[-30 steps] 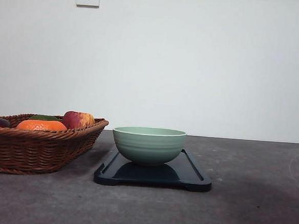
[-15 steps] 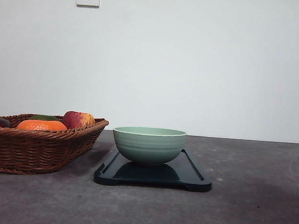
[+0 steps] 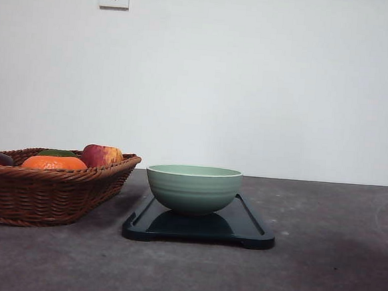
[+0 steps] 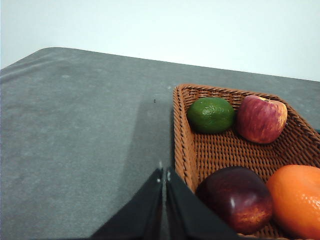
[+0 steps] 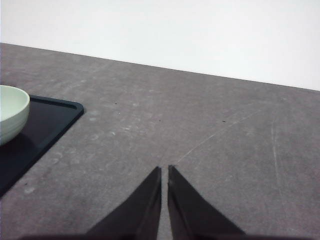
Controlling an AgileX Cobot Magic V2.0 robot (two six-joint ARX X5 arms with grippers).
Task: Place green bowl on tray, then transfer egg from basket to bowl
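Nothing moved since earlier frames. Green bowl (image 3: 193,188) sits on tray (image 3: 250,224) just beside basket (image 3: 51,194), so step one done. Egg transfer left; can't pick out egg. Left pincer (image 4: 163,176) and right pincer (image 5: 164,171) both closed, empty.

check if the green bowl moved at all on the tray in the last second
No. In the front view the green bowl sits at the same spot on the tray as a second ago, its left edge equally far from the basket rim.
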